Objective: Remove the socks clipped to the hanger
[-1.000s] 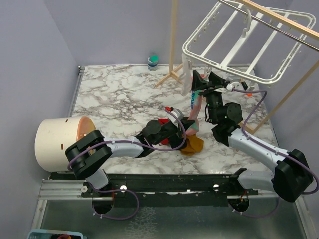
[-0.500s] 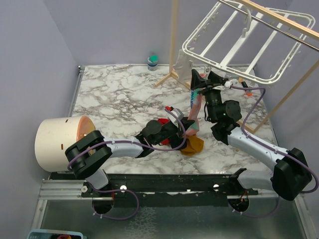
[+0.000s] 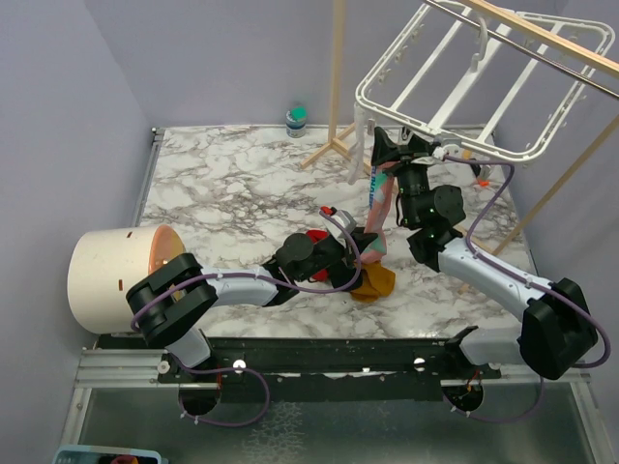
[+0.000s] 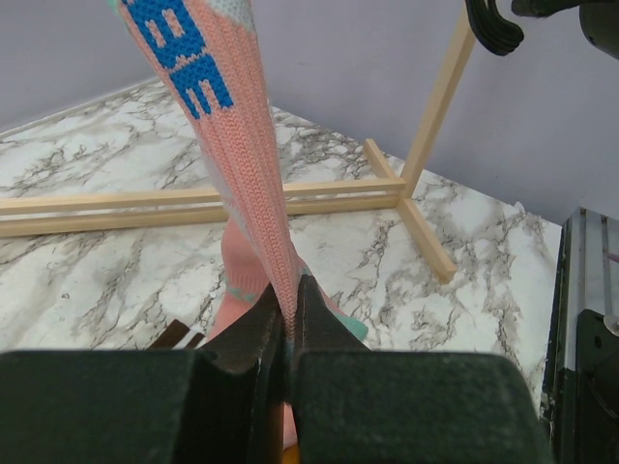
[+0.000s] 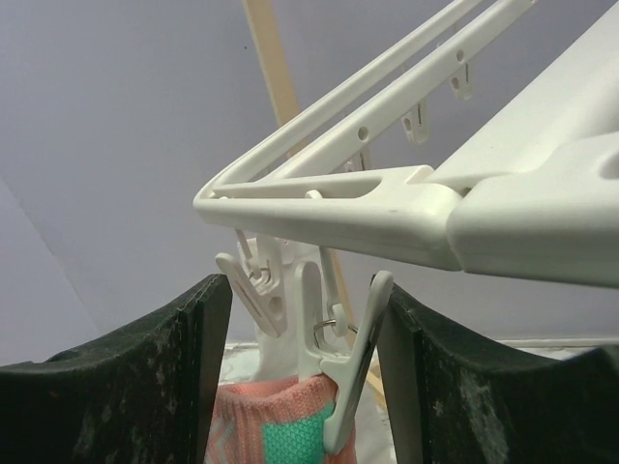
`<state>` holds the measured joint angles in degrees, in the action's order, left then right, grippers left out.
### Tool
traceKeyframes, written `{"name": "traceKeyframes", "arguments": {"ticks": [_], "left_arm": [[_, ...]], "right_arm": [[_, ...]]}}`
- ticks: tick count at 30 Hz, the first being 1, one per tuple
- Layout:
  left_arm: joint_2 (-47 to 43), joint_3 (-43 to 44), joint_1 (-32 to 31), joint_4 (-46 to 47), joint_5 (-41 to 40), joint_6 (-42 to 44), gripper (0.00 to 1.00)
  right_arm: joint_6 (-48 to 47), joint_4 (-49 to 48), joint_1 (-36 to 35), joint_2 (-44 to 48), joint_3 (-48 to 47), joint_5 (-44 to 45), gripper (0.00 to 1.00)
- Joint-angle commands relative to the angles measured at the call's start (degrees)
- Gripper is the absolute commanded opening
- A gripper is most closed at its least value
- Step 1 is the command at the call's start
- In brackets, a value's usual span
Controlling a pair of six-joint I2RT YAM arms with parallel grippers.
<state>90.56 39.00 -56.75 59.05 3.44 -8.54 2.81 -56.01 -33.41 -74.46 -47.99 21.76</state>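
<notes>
1. At the near-left corner of the white hanger (image 3: 464,92), one pink-and-teal sock (image 3: 378,198) hangs by its cuff from a clip (image 5: 338,377). Its foot end is held up off the counter (image 3: 213,184).
2. Low down, the left end effector (image 4: 288,307) is clenched on the sock, with the knit pinched thin between its fingers.
3. Up top, the right end effector (image 3: 397,153) is spread with one finger on each side of the clip. Whether it touches the clip, cannot tell.
4. Handling, as a judgement: the sock is light, soft, stretchy knit and will likely stretch before it slips free. Best to squeeze the clip's levers and hold the fabric low.
5. The hanger is thin plastic, tilted, hung off the wooden rack stand (image 3: 338,58). It will probably swing if tugged.
6. A mustard sock (image 3: 379,282) and a red sock (image 3: 315,236) lie heaped on the marble counter by the left arm.
7. Purple walls stand close on three sides. A cream bin (image 3: 111,275) lies on its side at the left, and a teal-lidded jar (image 3: 297,119) stands at the back.
</notes>
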Motion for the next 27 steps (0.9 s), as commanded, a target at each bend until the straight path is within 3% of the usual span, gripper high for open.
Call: {"name": "traceKeyframes", "arguments": {"ticks": [1, 27], "left_arm": [[-0.24, -0.14, -0.55, -0.71, -0.07, 0.25, 0.00], [-0.14, 0.12, -0.57, -1.30, 0.03, 0.89, 0.00]], "right_arm": [[-0.21, 0.90, 0.95, -1.11, -1.91, -1.25, 0.63], [0.66, 0.37, 1.94, -1.06, -1.14, -3.87, 0.44]]}}
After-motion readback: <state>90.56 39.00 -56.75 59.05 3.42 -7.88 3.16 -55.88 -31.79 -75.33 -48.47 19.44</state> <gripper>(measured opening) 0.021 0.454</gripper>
